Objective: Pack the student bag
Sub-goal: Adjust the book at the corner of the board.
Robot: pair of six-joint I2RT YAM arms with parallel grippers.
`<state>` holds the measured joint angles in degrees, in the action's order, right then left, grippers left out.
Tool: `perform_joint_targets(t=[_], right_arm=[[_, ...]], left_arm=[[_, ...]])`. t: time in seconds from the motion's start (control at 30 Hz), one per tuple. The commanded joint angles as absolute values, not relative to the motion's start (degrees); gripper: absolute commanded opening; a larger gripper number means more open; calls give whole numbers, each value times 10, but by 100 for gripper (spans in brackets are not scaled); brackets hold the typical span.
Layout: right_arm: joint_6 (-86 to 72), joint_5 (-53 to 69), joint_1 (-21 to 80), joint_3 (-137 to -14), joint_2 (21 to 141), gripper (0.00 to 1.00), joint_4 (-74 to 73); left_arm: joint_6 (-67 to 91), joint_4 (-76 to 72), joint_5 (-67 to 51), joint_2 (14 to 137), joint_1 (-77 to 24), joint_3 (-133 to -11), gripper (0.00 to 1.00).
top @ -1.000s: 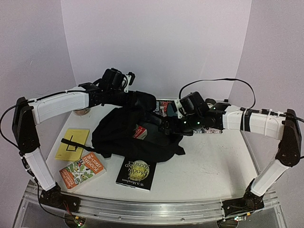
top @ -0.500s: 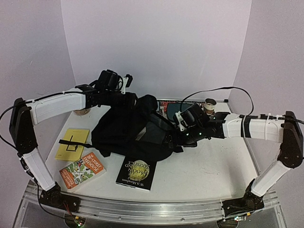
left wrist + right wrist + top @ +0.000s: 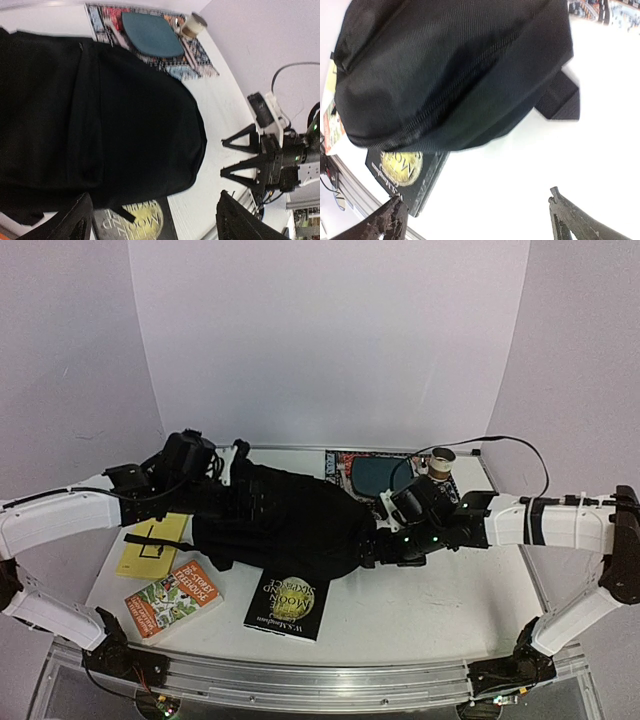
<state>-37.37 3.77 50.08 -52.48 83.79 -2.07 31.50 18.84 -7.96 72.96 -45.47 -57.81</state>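
Note:
The student bag (image 3: 290,525) is a black backpack lying slumped and flat in the middle of the table, its opening not visible. My left gripper (image 3: 157,220) hovers open at the bag's left end, with only the bag's (image 3: 100,110) edge and a black book below its fingers. To the right of the bag, my right gripper (image 3: 372,548) stands open and low over bare table. In the right wrist view the bag (image 3: 450,65) fills the top and a strap (image 3: 560,97) sticks out; nothing lies between that gripper's (image 3: 480,217) fingers.
A black book with a gold moon (image 3: 288,605) lies half under the bag's near edge. An orange book (image 3: 173,598) and a yellow notebook (image 3: 152,542) sit at the left. A placemat with a teal plate (image 3: 375,475) and a cup lie at the back right.
My left gripper opened and let go of the bag, then dropped down and leftward. The bag collapsed flat, hiding the red book seen inside. My right gripper stayed near the bag's right end.

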Motion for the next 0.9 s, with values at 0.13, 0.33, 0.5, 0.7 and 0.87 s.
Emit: perform_joint_targets(t=[0.13,0.33,0.5,0.7,0.87], right_arm=[[-431,30,550,-492,837,97,22],[-445,28,587,-498,879,95,55],[-445,28,603,-517,912,94,63],[-437,21,605,-524,925,94,63],[-437,19,606,-520,931,94,64]], left_arm=[[436,187,-65,737,-528,-469,90],[466,152,-61,775,-539,-428,91],[468,128,-54,828,-539,-420,90],[470,108,-80,886,-539,-426,79],[485,103,-105,911,-568,-428,50]])
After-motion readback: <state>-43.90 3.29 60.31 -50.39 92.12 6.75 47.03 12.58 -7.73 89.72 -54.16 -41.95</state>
